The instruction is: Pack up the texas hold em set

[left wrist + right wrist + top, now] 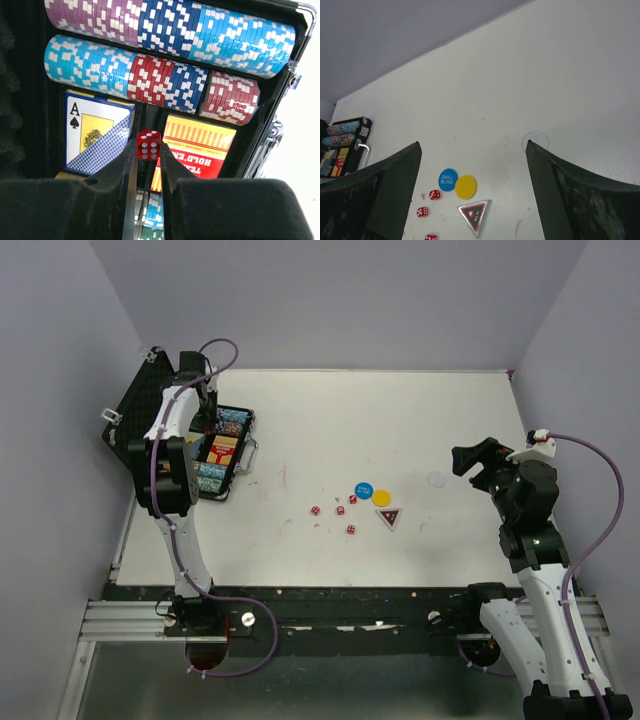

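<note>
The left arm (165, 465) hangs over the open case (132, 412), blocking it from above. Dice (340, 510) and discs (363, 490) sit mid-table, bare tabletop (400, 410) all round.

Three cameras, one table (400, 420)
Top looks down from the near edge; left wrist close over the case (270, 110); right wrist faces far-left, sharing case and disc (448, 179) with top.

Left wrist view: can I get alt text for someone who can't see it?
The left gripper pinches a red die over the open case. Inside the case lie rows of chips and two card decks, one blue showing an ace of spades, one red.
</note>
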